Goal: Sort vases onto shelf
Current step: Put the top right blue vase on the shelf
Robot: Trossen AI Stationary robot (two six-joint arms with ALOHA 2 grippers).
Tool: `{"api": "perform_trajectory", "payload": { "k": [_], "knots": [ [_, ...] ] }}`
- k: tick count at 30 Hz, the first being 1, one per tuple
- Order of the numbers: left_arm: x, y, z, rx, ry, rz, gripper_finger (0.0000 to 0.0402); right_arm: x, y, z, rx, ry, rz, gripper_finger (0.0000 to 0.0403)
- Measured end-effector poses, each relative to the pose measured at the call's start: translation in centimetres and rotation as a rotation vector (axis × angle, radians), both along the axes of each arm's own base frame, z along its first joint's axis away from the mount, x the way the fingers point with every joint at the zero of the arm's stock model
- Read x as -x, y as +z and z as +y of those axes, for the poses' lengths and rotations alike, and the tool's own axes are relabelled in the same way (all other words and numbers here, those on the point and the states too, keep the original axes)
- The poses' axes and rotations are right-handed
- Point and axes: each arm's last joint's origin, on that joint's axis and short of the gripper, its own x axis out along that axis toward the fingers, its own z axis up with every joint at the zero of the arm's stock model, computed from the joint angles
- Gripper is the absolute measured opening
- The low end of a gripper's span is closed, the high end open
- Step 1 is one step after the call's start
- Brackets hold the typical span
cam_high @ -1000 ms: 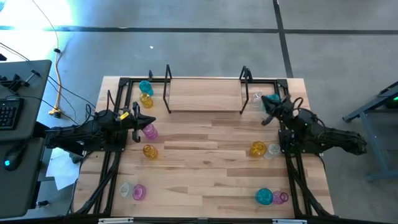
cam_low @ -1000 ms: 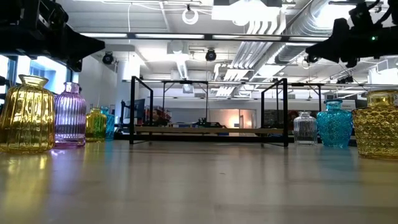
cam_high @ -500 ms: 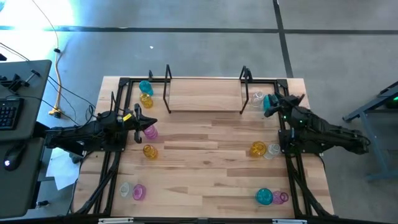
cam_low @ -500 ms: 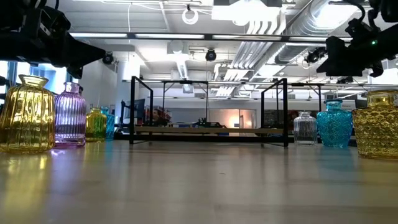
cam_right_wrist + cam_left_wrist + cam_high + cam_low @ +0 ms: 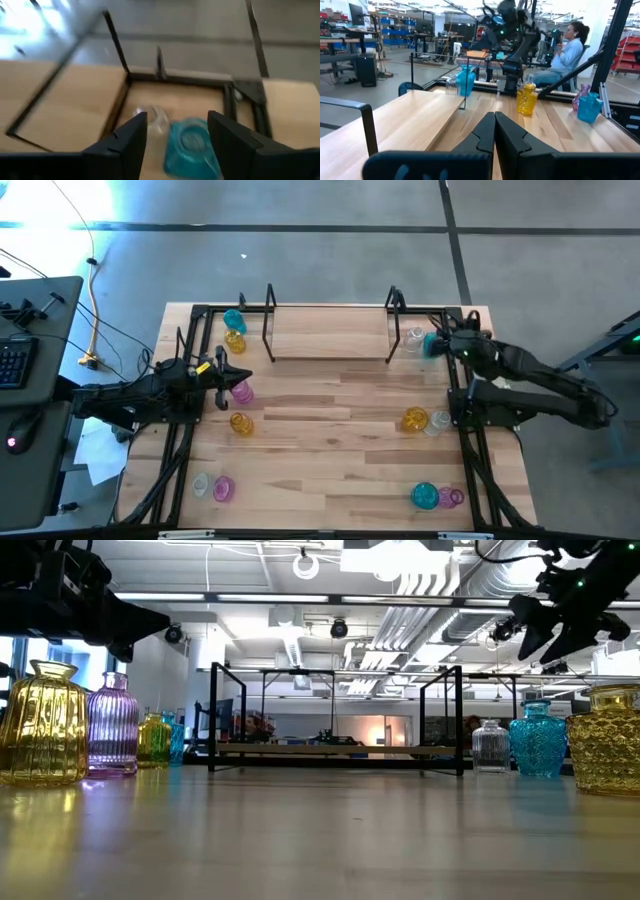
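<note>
The right gripper [image 5: 177, 131] is held above the blue vase [image 5: 190, 147] on the surface, just right of the shelf [image 5: 330, 332], fingers spread apart so it can be picked up. The left gripper [image 5: 495, 131], fingers closed on nothing, waits by the pink vase [image 5: 241, 391].

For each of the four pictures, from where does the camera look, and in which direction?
High: overhead, straight down; both arms, shelf.
Low: table height, level towards the shelf; arms enter from above.
Left wrist: behind the shut left gripper, facing across the table.
Right wrist: above the open right gripper, looking down on the blue vase.
Shared: the blue vase.
</note>
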Motion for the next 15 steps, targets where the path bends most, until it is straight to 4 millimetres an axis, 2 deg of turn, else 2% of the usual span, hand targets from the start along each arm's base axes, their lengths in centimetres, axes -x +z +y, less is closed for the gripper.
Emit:
{"api": "perform_trajectory", "payload": {
  "k": [8, 15],
  "knots": [
    [0.0, 0.0, 0.0, -0.009, 0.000, 0.002, 0.0000, -0.7, 2.0, -2.9, -0.239, -0.063, 0.127, 0.0166],
    [0.0, 0.0, 0.0, -0.011, 0.000, 0.003, 0.0000, -1.0, 1.8, -6.1, -0.412, -0.075, 0.160, 0.0165]
  ]
}}
